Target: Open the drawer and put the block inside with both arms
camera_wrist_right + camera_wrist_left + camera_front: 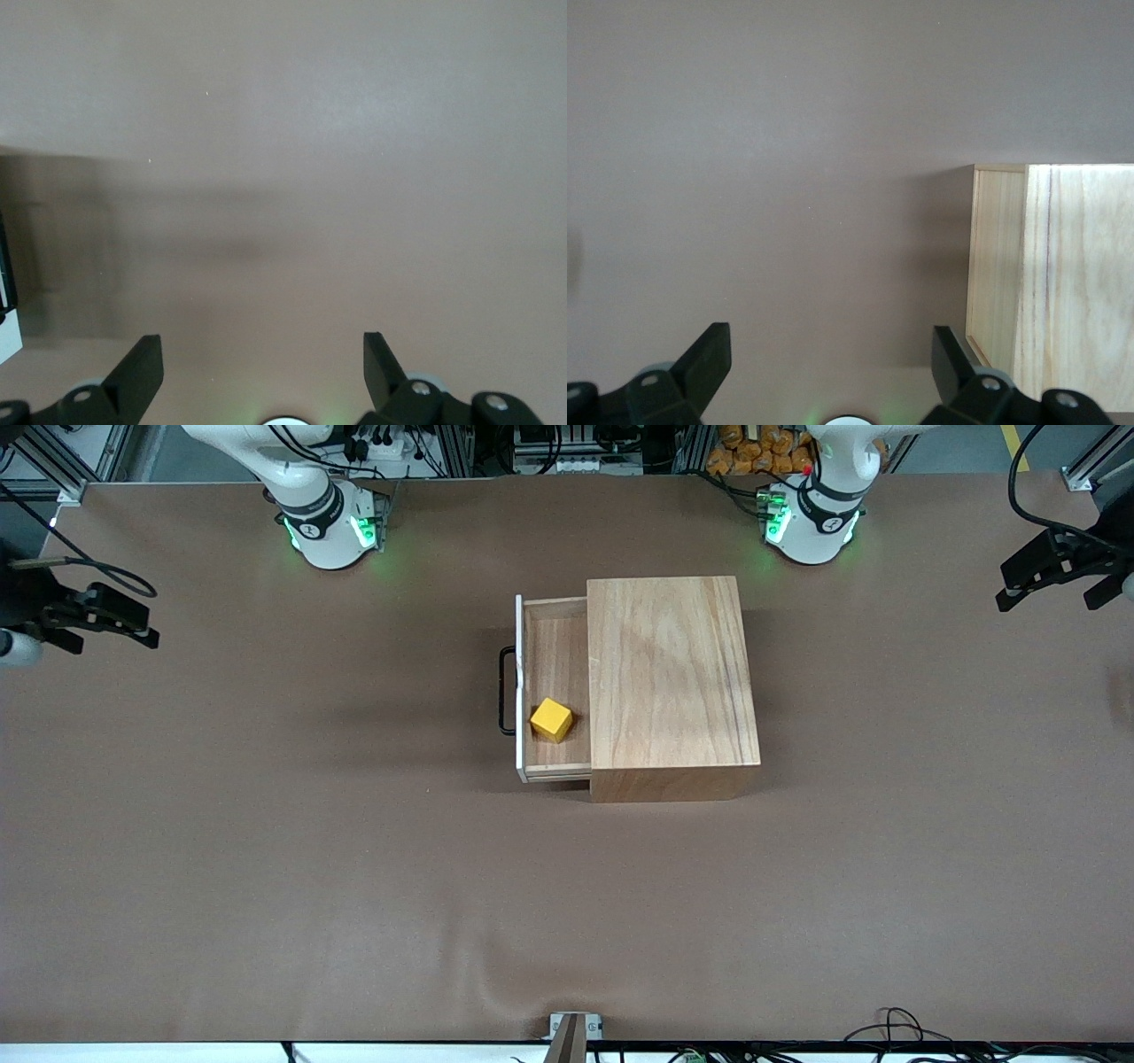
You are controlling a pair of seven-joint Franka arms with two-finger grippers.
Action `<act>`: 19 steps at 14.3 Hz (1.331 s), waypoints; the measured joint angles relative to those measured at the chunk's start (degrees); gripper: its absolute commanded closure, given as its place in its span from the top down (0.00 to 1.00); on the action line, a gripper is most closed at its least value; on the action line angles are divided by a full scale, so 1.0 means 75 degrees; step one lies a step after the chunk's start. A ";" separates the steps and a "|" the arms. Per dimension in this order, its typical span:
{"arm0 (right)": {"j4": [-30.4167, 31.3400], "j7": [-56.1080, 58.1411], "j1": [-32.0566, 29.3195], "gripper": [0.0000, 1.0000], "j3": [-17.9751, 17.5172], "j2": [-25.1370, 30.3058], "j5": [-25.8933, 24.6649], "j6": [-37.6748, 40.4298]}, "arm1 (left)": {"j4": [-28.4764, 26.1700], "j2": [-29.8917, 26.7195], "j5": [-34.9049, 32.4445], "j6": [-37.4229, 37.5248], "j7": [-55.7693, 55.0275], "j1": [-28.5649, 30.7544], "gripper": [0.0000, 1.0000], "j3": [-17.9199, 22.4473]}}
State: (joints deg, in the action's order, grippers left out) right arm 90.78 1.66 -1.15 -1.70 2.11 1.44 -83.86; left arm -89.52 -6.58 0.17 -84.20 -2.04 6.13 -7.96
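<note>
Nearest the camera: the wooden box [673,682], sitting mid-table on the brown table [354,886], roughly between the two arm bases and a bit nearer the front camera than them. Its drawer [556,682] is pulled out toward the right arm's end of the table, white-edged front panel and black wire handle [506,690] facing that way.

The block [552,719] (yellow cube) lies inside the drawer, on the tray floor, in the part nearer the front camera, close to the front panel and slightly rotated against the drawer walls. Nothing touches it.

Right gripper [115,624] hangs over bare table at the right arm's end, well apart from the drawer. Fingers [133,372] spread wide, nothing between them. A sliver of the white drawer front shows at the edge of its wrist view.

Left gripper [1041,576] hangs over the left arm's end of the table, well apart from the box. Fingers [704,359] also spread wide and empty; its wrist view catches the box's closed end.

Both arms are parked clear of the box.
</note>
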 measured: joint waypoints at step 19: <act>-0.0165 -0.0091 0.0012 1.00 0.0066 0.0035 -0.0244 -0.0104 | -0.0038 0.0000 0.0000 -0.0009 0.0000 -0.0005 1.00 -0.0009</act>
State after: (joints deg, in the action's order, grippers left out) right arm 89.55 0.98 -1.06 -1.20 2.37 -0.39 -84.64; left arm -89.80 -6.58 0.17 -84.27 -2.04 6.09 -8.03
